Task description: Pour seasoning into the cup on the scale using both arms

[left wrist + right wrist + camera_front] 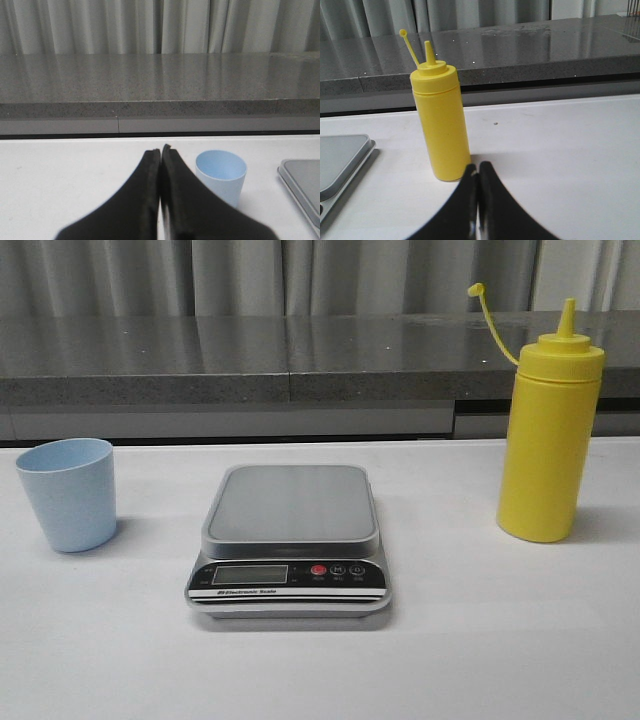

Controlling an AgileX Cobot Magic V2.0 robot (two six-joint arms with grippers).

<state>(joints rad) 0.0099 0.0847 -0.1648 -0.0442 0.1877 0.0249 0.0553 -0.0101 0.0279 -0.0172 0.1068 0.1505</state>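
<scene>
both claws sitting clenched and empty, left claw [160,150] still well away from the cup [221,172], right claw [478,166] still well away from the seasoning [441,125]: advancing unopened risks toppling either.

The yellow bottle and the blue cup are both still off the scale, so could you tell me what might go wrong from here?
1. The bottle is tall and narrow; a nudge from the shut right gripper could topple it.
2. Its cap hangs off on its tether, so the nozzle is open and tilting early could spill onto the table.
3. The light cup stands left of the scale; the shut left gripper may push it over.
</scene>
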